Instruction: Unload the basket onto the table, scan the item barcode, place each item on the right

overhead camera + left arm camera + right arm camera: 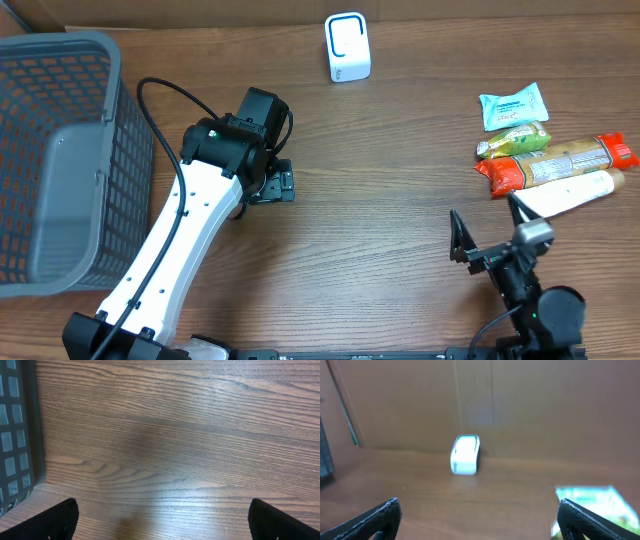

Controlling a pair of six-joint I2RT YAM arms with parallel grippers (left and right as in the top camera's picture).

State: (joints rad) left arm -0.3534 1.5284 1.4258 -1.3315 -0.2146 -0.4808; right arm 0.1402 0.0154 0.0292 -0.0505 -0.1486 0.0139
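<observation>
The white barcode scanner [347, 47] stands upright at the table's far edge; it also shows, blurred, as the scanner [465, 454] in the right wrist view. The items lie in a cluster at the right: a teal wipes packet [513, 105], a green-yellow snack bar [513, 140], a red-orange cracker pack [555, 162] and a white tube [570, 192]. My right gripper [488, 225] is open just in front of the tube, holding nothing; in its wrist view the right gripper [480, 517] has the teal packet [592, 502] beside its right finger. My left gripper [272, 186] hangs open over bare wood, empty [162, 520].
A large grey mesh basket [60, 150] fills the left side of the table, and its wall [20, 435] shows at the left of the left wrist view. A brown cardboard wall stands behind the scanner.
</observation>
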